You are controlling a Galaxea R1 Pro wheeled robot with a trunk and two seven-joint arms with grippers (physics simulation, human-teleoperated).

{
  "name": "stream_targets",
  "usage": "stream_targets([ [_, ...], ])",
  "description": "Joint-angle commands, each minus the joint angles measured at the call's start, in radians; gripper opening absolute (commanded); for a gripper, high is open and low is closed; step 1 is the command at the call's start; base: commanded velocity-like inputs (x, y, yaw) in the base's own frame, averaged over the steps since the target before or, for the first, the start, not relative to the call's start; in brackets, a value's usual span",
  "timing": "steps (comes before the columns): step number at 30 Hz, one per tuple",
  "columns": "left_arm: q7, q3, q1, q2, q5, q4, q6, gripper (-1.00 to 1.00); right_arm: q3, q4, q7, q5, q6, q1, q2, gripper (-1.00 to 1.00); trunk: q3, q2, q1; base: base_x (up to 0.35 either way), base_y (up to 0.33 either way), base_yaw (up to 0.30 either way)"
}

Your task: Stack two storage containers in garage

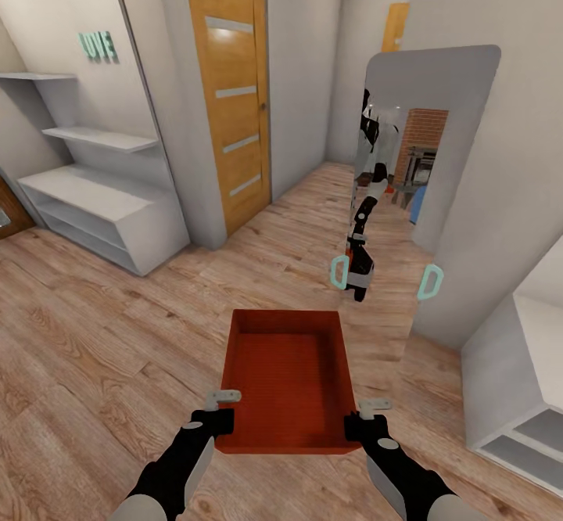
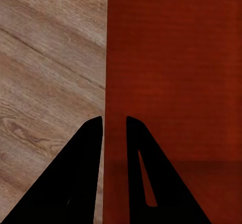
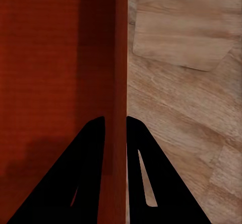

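Container (image 1: pixel 285 380) riding between both grippers over the wood-plank floor (image 1: pixel 102 333).

Left gripper (image 1: pixel 221 405) is pinching the orange-red bin's left wall near its near corner, and right gripper (image 1: pixel 367 413) is pinching the right wall opposite, so the bin is hanging level in front of the robot, open side up, its ribbed bottom showing. In the left wrist view the thin wall is running straight up between the two dark fingers (image 2: pixel 83 173), one outside over the planks and one inside over the red bottom; in the right wrist view the other wall is sitting the same way between that gripper's fingers (image 3: pixel 146 173). A wooden door (image 1: pixel 231 91), white shelves (image 1: pixel 98 192) and a tall mirror (image 1: pixel 418 185) are standing ahead in the hallway.
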Motion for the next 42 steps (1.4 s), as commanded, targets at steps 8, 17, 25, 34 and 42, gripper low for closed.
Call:
stream_targets([
  [8,-0.027,0.001,0.000,0.000,0.011,-0.001,0.006,-1.00,0.001,0.000,-0.005,-0.004,-0.004,-0.001,-0.041,-1.00,-0.001,-0.001,0.000,0.000,0.000,0.000],
  [17,-0.025,0.001,-0.001,0.000,0.012,-0.001,0.006,-1.00,0.006,0.001,-0.004,-0.003,-0.004,-0.001,-0.036,-1.00,-0.001,-0.001,0.000,0.000,0.000,0.000],
  [25,-0.025,0.001,-0.001,0.000,0.013,-0.001,0.006,-1.00,0.007,0.003,-0.004,-0.005,-0.004,-0.001,-0.033,-1.00,-0.001,-0.001,0.000,0.000,0.000,0.000],
  [34,-0.025,0.001,-0.001,0.000,0.013,-0.001,0.006,-1.00,0.009,0.019,-0.002,-0.006,0.001,-0.001,-0.031,-1.00,-0.001,-0.001,0.000,0.000,0.000,0.000],
  [42,-0.025,0.001,-0.001,0.000,0.013,0.000,0.006,-1.00,0.010,0.023,-0.001,-0.006,0.012,-0.001,-0.030,-1.00,-0.001,-0.001,0.000,0.000,0.000,0.000],
])
